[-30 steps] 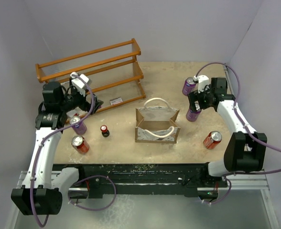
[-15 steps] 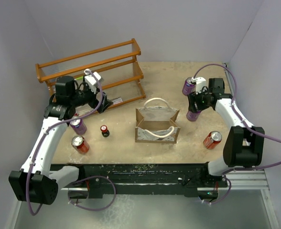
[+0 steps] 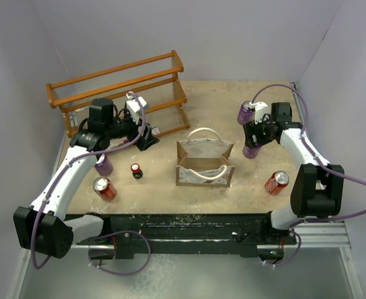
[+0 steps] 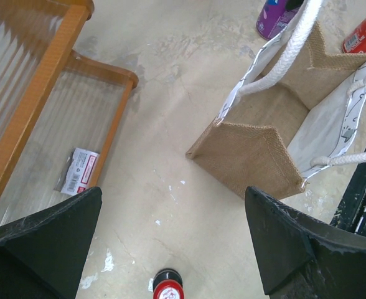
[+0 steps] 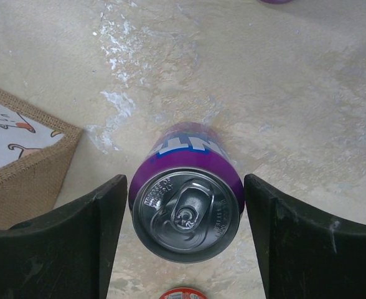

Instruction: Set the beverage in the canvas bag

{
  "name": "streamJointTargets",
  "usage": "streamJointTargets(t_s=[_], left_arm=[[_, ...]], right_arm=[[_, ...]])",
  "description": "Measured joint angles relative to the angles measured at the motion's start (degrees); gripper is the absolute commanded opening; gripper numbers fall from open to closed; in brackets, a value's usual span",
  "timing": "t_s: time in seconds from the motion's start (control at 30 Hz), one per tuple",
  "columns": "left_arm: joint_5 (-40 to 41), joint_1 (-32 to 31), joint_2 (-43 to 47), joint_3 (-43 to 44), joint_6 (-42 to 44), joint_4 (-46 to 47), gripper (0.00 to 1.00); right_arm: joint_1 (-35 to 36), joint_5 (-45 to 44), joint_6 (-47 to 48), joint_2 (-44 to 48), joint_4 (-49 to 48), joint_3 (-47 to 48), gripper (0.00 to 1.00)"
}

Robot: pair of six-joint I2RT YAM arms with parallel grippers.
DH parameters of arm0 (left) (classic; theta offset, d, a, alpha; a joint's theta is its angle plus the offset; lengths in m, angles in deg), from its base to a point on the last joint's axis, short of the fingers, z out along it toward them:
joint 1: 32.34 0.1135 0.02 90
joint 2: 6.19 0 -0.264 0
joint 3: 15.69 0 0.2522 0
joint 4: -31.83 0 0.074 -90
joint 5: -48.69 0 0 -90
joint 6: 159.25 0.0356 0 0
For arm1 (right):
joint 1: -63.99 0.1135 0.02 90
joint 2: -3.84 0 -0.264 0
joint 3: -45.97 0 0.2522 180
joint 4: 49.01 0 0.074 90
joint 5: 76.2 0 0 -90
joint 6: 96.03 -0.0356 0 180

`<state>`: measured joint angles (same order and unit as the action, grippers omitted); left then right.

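Observation:
The canvas bag (image 3: 205,163) stands open at the table's middle, tan with white rope handles; it also shows in the left wrist view (image 4: 258,149). My right gripper (image 3: 254,138) is open and straddles an upright purple can (image 5: 186,208), with a small gap on each side of it. The same can (image 3: 251,150) stands right of the bag. My left gripper (image 3: 147,138) is open and empty, above bare table between the rack and the bag's left side (image 4: 170,199). A small dark bottle with a red cap (image 4: 167,288) stands just below it (image 3: 136,170).
A second purple can (image 3: 244,113) stands behind the right gripper. A red can (image 3: 276,182) lies at the front right. A purple can (image 3: 103,165) and a red can (image 3: 104,187) sit at the front left. A wooden rack (image 3: 121,87) with a small packet (image 4: 77,171) is at the back left.
My left arm has swung right, from beside the left cans toward the bag. My right gripper has stayed around the purple can, shifting only slightly.

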<state>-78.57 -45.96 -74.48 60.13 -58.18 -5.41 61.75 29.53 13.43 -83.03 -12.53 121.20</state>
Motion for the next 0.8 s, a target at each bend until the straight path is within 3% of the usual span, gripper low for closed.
streamJointTargets(t_s=[0.17, 0.3, 0.5, 0.67, 0.8], left_arm=[[0.3, -1.4, -0.1, 0.1, 0.0, 0.1, 0.99], [1.0, -2.2, -0.1, 0.1, 0.0, 0.5, 0.99], [2.7, -5.4, -0.8, 0.1, -1.2, 2.7, 0.99], [3.9, -8.8, -3.8, 0.1, -3.7, 3.2, 0.99], [4.7, -11.2, -6.2, 0.1, -9.0, 3.1, 0.99]], right_arm=[[0.0, -0.2, 0.0, 0.0, 0.5, -0.1, 0.76], [0.0, -0.2, 0.0, 0.0, 0.5, -0.1, 0.68], [0.0, -1.0, -0.1, 0.2, 0.6, -0.1, 0.38], [0.0, -1.1, 0.1, 2.1, 2.3, -0.1, 0.01], [0.0, -0.2, 0.8, 6.6, 5.2, 0.5, 0.0]])
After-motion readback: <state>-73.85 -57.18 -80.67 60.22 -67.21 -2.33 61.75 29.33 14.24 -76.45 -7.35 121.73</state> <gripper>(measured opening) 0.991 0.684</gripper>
